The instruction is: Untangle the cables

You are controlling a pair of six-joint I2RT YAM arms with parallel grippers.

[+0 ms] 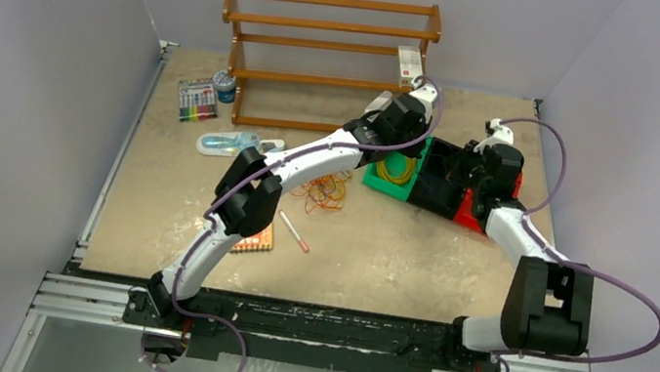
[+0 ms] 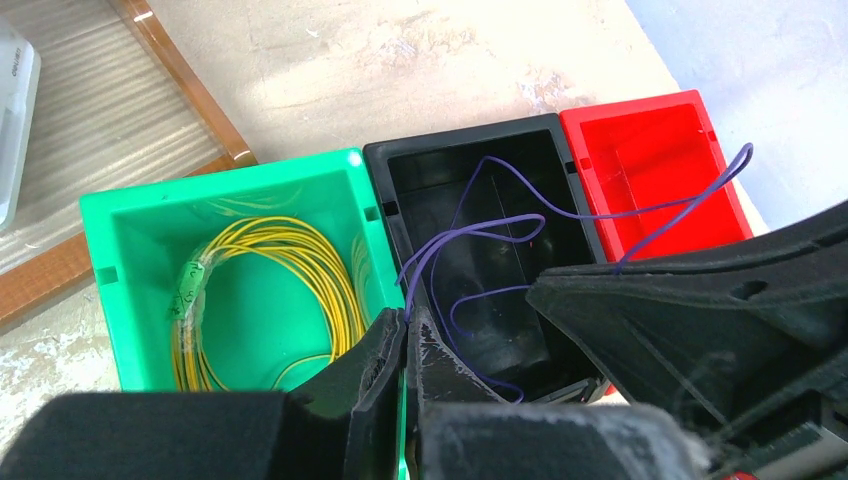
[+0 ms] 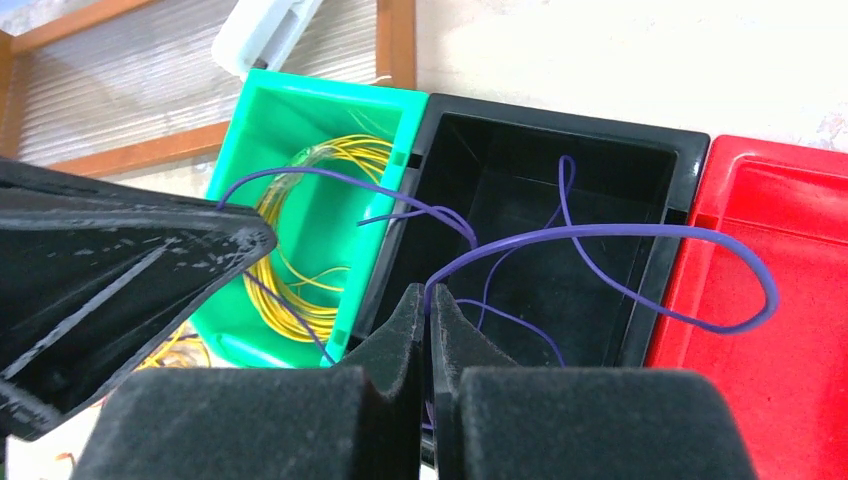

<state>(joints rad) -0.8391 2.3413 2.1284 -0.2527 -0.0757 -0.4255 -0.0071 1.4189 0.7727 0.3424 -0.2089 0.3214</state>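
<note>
A thin purple cable (image 2: 480, 229) loops over the black bin (image 2: 460, 140). My left gripper (image 2: 408, 318) is shut on one part of it, just above the wall between the green and black bins. My right gripper (image 3: 430, 290) is shut on another part of the same purple cable (image 3: 640, 229), which arcs out over the red bin (image 3: 780, 160). A yellow cable (image 2: 300, 240) lies coiled in the green bin (image 2: 220, 185). An orange-red cable (image 1: 327, 191) sits in a loose tangle on the table, left of the bins.
A wooden rack (image 1: 327, 47) stands at the back with a white box (image 1: 409, 63) on it. A marker pack (image 1: 197, 99), a blue tin (image 1: 224, 86), a plastic packet (image 1: 234, 142), a red pen (image 1: 294, 231) and an orange notebook (image 1: 254, 239) lie at the left.
</note>
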